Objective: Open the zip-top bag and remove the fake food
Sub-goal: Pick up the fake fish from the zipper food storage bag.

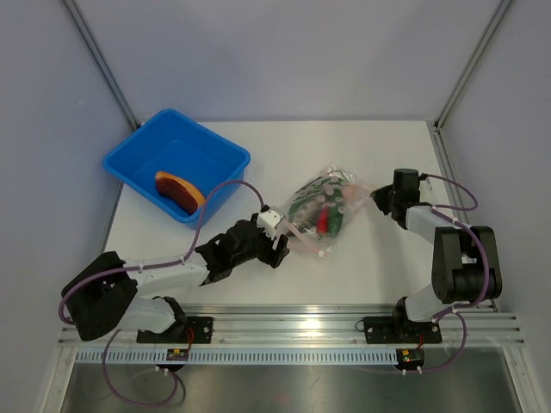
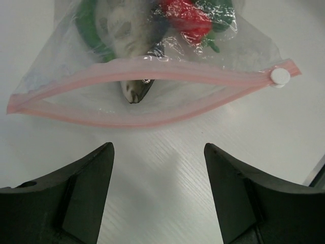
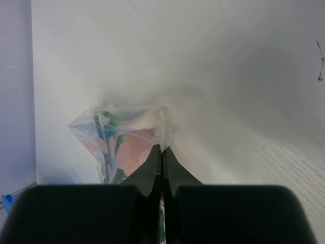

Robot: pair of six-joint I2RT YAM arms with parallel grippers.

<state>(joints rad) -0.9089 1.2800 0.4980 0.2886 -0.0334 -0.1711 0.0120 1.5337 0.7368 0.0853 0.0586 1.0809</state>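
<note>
1. Top external view: the zip-top bag (image 1: 323,211) lies on the table (image 1: 370,280) between the two arms, to the right of the blue bin (image 1: 129,165). Its mouth faces the left gripper (image 1: 277,247) and its sealed end faces the right gripper (image 1: 380,196). One orange-tan piece (image 1: 178,189) lies in the bin.
2. Right wrist view: the right gripper (image 3: 161,152) has its fingers pressed together on a fold of the bag's clear plastic at the sealed end. This hold most likely serves as an anchor, so the pouch does not slide when something pushes in from the other side.
3. Left wrist view: the pinkish zip strip (image 2: 152,71) is parted into a lens-shaped gap, with the white slider (image 2: 280,76) at its right end. The bag therefore reads as open.
4. Of the fake food, the grey fish (image 2: 136,89) has its nose right at the gap. A red piece (image 2: 185,15) and a green vegetable (image 2: 89,25) sit deeper inside.
5. The left gripper (image 2: 158,168) has its jaws spread wide with nothing between them. It touches neither plastic nor food, and sits just short of the mouth, roughly in line with the fish.
6. Judgement: opening is done and removal is under way. The fish looks the easiest item to reach, though the slack upper lip of the mouth may catch a finger on entry.
</note>
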